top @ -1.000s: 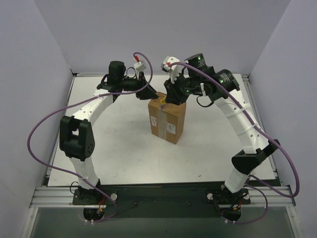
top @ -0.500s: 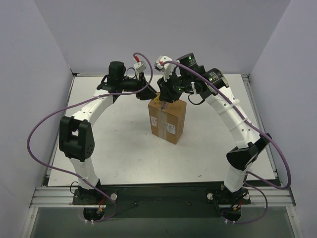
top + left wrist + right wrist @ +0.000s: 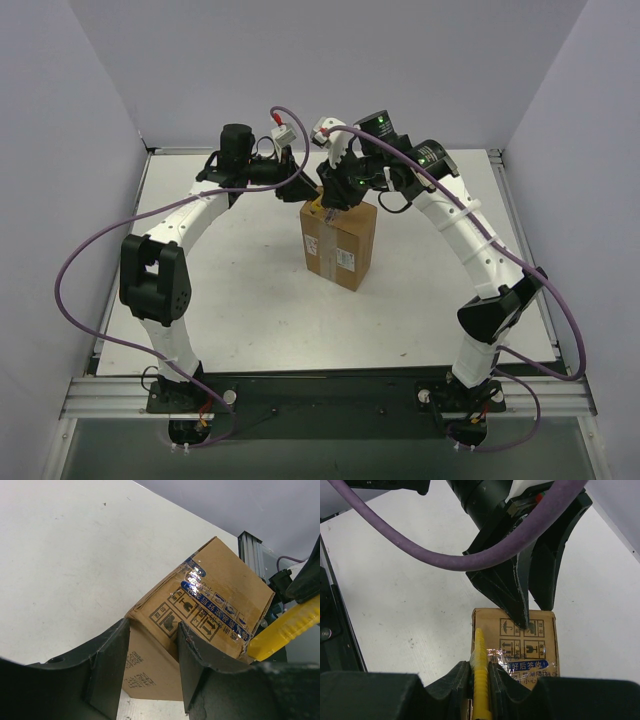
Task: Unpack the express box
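The express box (image 3: 340,245) is a brown carton standing upright mid-table, with a white label on its front and taped print on top. My left gripper (image 3: 305,190) is open at its far top edge. In the left wrist view (image 3: 152,665) a corner of the box (image 3: 210,605) lies between the jaws. My right gripper (image 3: 330,203) is over the box top, shut on the yellow utility knife (image 3: 479,655). The knife lies along the top's left edge in the right wrist view. The box (image 3: 530,645) and the left fingers (image 3: 520,595) show there too, one tip on the top.
The white table (image 3: 220,300) has aluminium rails along its sides and near edge, one showing behind the box (image 3: 250,545). Purple cables loop off both arms; one crosses the right wrist view (image 3: 420,550). Grey walls close in on three sides.
My right arm has swung left, carrying the knife across the box top toward its far left edge. The left arm and the box have stayed put.
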Controlling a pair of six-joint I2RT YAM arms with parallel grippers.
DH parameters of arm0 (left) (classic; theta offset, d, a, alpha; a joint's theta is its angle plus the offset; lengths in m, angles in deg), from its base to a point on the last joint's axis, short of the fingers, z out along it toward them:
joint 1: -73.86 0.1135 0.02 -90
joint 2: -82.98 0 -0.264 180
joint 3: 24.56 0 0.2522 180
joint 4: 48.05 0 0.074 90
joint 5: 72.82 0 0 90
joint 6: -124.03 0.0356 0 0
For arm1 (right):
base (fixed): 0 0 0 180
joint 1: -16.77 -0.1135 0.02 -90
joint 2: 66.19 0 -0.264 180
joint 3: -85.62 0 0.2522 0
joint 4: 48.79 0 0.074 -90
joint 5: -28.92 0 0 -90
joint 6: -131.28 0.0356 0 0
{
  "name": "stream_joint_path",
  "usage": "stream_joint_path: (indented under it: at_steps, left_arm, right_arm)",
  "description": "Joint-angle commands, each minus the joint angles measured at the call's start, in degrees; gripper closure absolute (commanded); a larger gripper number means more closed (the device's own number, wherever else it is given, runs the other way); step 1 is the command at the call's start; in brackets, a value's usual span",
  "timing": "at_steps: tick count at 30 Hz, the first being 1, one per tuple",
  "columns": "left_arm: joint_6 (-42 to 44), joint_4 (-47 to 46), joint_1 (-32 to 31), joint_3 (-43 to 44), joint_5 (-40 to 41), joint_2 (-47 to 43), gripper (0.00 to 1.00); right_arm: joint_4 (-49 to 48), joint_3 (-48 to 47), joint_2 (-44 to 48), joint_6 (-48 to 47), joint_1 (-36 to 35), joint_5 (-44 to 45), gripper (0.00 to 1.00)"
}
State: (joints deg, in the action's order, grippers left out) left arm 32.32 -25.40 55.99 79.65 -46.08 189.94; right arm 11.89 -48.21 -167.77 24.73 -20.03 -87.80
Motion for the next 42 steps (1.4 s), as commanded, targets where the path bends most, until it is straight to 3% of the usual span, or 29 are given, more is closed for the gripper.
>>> stream_joint_path:
  at_steps: [1, 16, 42]
  left_arm:
    - [3.74, 6.85, -1.29, -3.62, 6.84, 4.05, 0.48]
    - [4.44, 7.2, -1.29, -3.18, 7.28, 4.84, 0.48]
    - [5.05, 6.93, -1.29, -2.48, 7.45, 6.07, 0.49]
  right_arm:
    - [1.07, 0.89, 2.17, -0.67, 0.06, -2.1, 1.0]
    - [5.73, 1.68, 4.98, -1.28, 3.4, -6.5, 1.0]
    - [14.78, 0.98, 5.25, -3.13, 5.33, -4.66, 1.0]
